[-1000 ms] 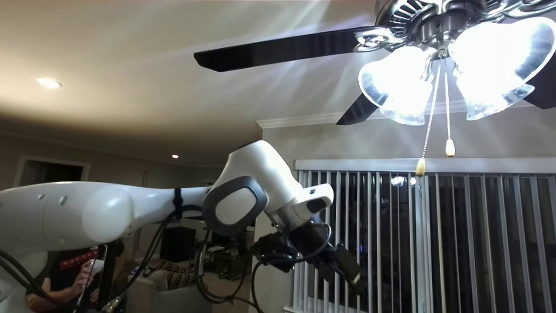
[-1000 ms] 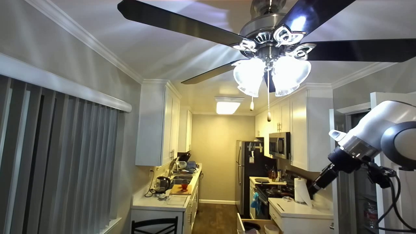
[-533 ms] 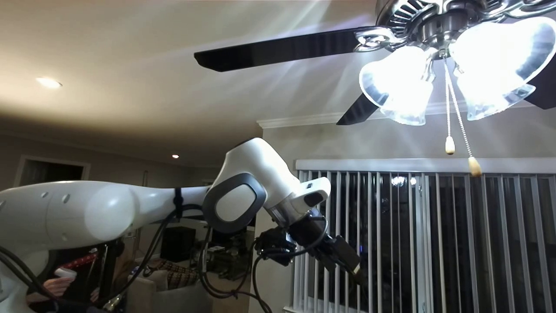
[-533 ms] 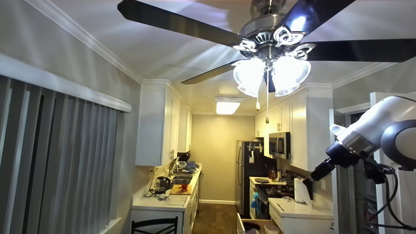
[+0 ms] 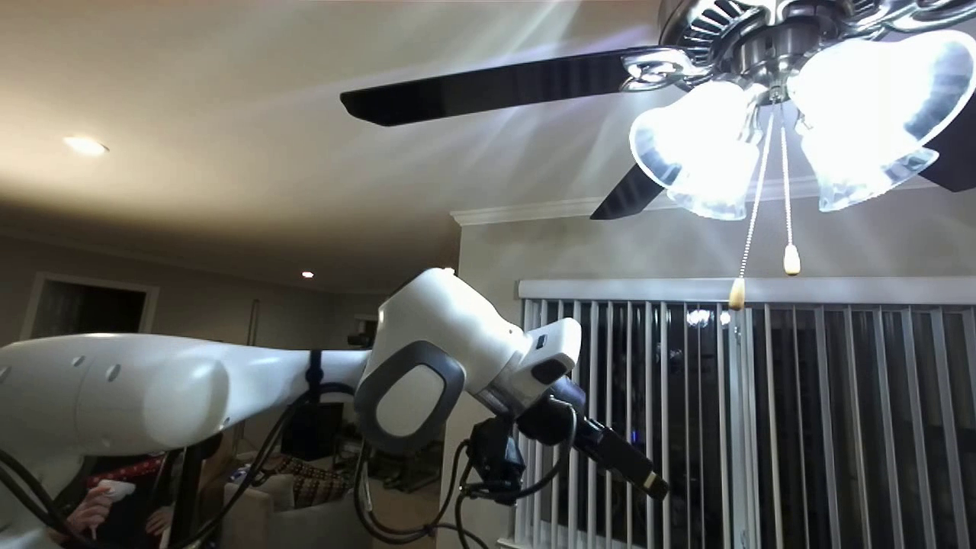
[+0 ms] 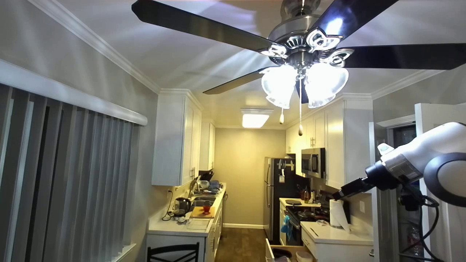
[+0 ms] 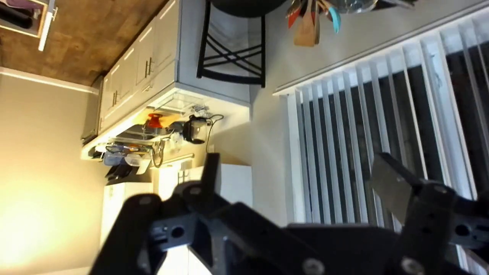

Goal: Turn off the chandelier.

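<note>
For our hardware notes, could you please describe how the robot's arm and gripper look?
The glossy white, rounded arm has a dark grey oval ring, narrow black strap, silvery wrist collar and looping black cables; the angular black gripper has two blocky fingers.

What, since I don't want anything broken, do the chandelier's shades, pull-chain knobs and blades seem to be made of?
Shades: probably glass, frosted-looking, as their edges glow translucent; plastic is possible.
Pull-chain knobs: likely smooth wood, judging by their tan colour.
Blades: dark, seemingly glossy, given the bright glare on one; wood or plastic, I can't tell.
</note>
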